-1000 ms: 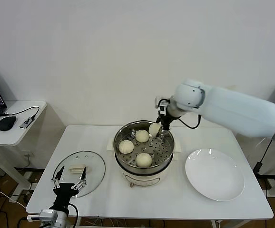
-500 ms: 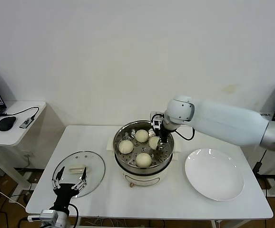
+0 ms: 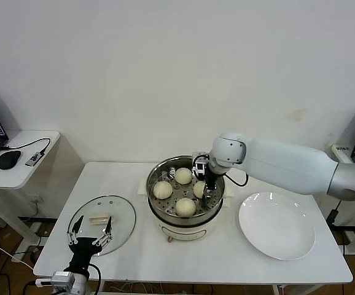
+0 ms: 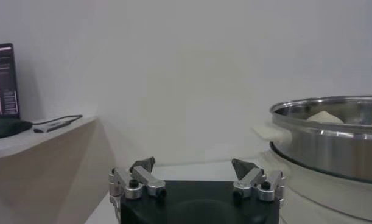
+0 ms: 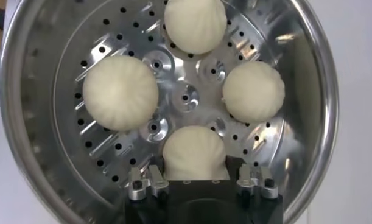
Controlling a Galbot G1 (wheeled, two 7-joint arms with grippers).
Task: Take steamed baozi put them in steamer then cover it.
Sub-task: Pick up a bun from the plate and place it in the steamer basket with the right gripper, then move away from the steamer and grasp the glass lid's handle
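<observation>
The steamer (image 3: 165, 216) stands mid-table with three baozi (image 3: 163, 189) (image 3: 183, 176) (image 3: 185, 206) on its perforated tray. My right gripper (image 3: 203, 186) reaches down into the pot, opening around a fourth baozi (image 3: 198, 189) that sits low at the tray's right side. In the right wrist view the fourth baozi (image 5: 195, 152) lies between my right gripper's (image 5: 196, 165) jaws, with the other three (image 5: 195, 24) (image 5: 120, 92) (image 5: 254, 91) around it. The cover (image 3: 119, 216) lies flat on the table left of the steamer. My left gripper (image 3: 90, 237) is open and empty over the cover's near edge.
An empty white plate (image 3: 277, 225) lies right of the steamer. A side table with a laptop and mouse (image 3: 8, 160) stands at far left. In the left wrist view the steamer wall (image 4: 332, 143) rises close beside my left gripper (image 4: 193, 165).
My right gripper has come down from above the steamer's far right rim into the pot, carrying the fourth baozi down to the tray. The left arm has not moved.
</observation>
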